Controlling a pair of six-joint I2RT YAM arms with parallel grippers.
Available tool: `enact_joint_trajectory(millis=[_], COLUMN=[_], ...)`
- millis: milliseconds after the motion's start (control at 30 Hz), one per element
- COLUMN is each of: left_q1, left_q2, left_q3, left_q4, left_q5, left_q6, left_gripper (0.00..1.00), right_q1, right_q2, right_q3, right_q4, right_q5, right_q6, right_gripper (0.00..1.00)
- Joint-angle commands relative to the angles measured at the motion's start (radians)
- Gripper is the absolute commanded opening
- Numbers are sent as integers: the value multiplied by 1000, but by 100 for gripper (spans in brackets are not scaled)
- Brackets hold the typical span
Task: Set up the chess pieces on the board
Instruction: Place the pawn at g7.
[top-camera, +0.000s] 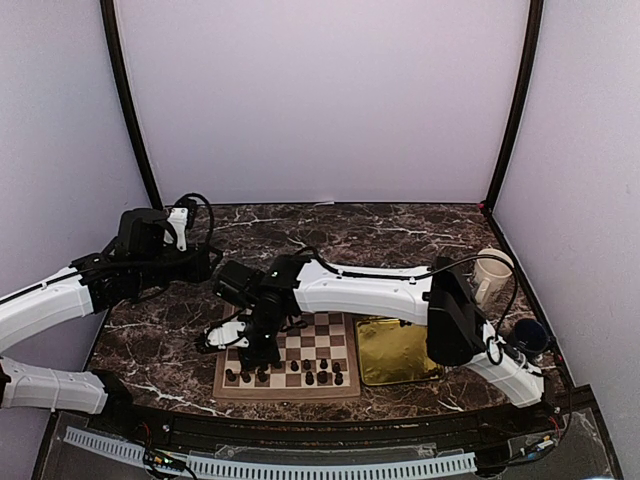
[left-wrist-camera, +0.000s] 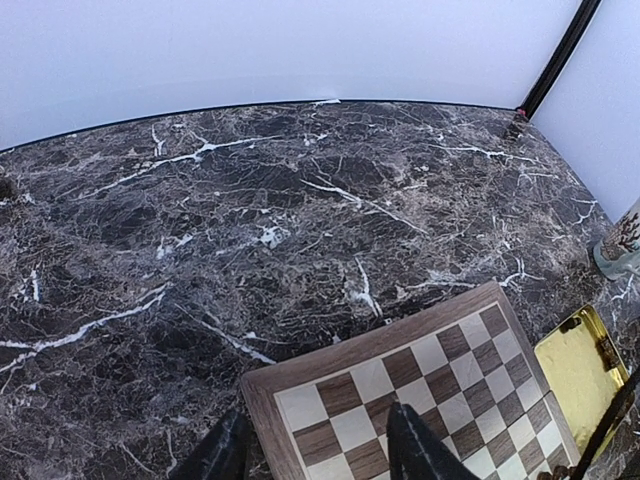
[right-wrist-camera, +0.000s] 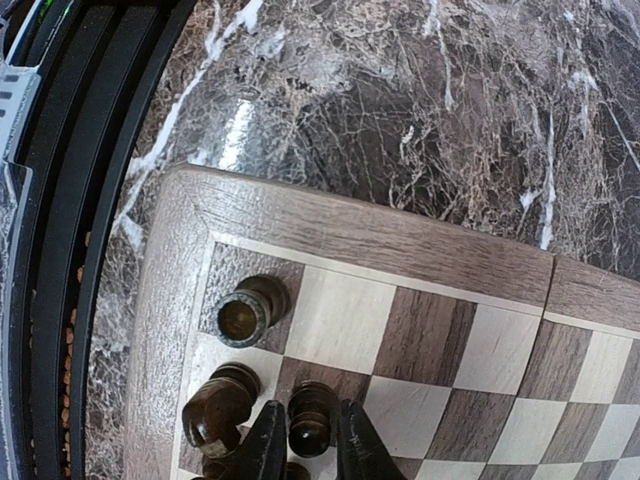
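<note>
The wooden checkered board (top-camera: 300, 345) lies at the near middle of the table, with several dark chess pieces (top-camera: 310, 376) along its near rows. My right gripper (top-camera: 262, 345) is over the board's near left part. In the right wrist view it (right-wrist-camera: 310, 447) is opening around a dark pawn (right-wrist-camera: 312, 418) that stands on a dark square. A rook (right-wrist-camera: 245, 310) stands on the corner square, and another dark piece (right-wrist-camera: 215, 410) is beside the pawn. My left gripper (left-wrist-camera: 320, 455) is open and empty above the board's corner (left-wrist-camera: 400, 375); it also shows in the top view (top-camera: 205, 265).
A shiny gold tray (top-camera: 395, 350) lies against the board's right side and also shows in the left wrist view (left-wrist-camera: 575, 365). A pale cup (top-camera: 490, 275) stands at the right. A dark round object (top-camera: 528, 335) sits near the right arm's base. White walls enclose the marble table (top-camera: 380, 230).
</note>
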Motion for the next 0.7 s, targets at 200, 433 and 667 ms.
enact_joint_trajectory(millis=[200,433,667], left_q1=[7,7,7], left_q2=[4,23,48], left_q3=[-15,-11,-7], left_q4=[-1,0,-2], left_q5=[15,24,37], left_q6=[-6,-2,1], left_gripper=[49,49,49], right_q1=[-3,-27,-39], right_q2=[-56,-139,-198], right_q3=[0,-5,-28], right_q4=[32,-22,-49], right_q5=[78,-72,-116], right_q6=[-15,-56,-63], right_gripper=[27,31,32])
